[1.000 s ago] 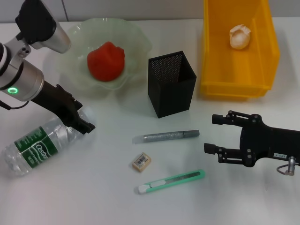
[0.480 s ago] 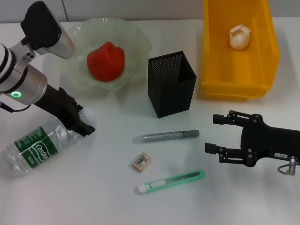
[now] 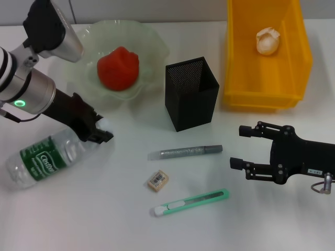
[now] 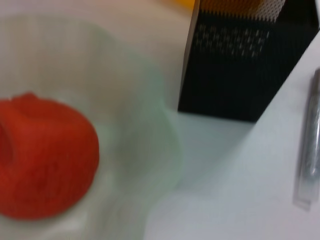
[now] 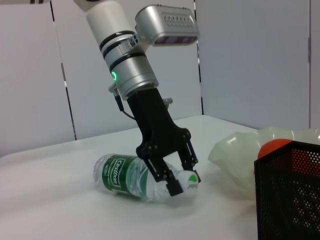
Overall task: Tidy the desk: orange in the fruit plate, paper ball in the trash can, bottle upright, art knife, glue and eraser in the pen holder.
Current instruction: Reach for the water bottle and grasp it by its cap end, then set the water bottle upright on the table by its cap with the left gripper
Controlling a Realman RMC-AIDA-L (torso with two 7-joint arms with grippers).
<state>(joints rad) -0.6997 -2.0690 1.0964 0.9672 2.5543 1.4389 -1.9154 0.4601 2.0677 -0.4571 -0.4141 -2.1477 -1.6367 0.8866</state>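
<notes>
A clear bottle (image 3: 44, 159) with a green label lies on its side at the front left. My left gripper (image 3: 99, 133) is closing on its neck, and the right wrist view shows the bottle (image 5: 127, 172) with the fingers (image 5: 173, 186) by the cap. The orange (image 3: 119, 68) sits in the pale green fruit plate (image 3: 152, 39). A paper ball (image 3: 268, 41) lies in the yellow trash can (image 3: 264, 99). The black mesh pen holder (image 3: 191, 94) stands in the middle. The silver glue (image 3: 186, 152), eraser (image 3: 157, 180) and green art knife (image 3: 192, 202) lie in front of it. My right gripper (image 3: 239, 147) hovers open, right of the glue.
The left wrist view looks over the orange (image 4: 40, 160), the plate rim (image 4: 155, 125), the pen holder (image 4: 240, 70) and the glue (image 4: 310, 150). White tabletop (image 3: 94, 219) stretches along the front edge.
My left gripper has shifted right and a little toward the back with the bottle's neck in it, swinging the bottle after it. The right arm has barely moved.
</notes>
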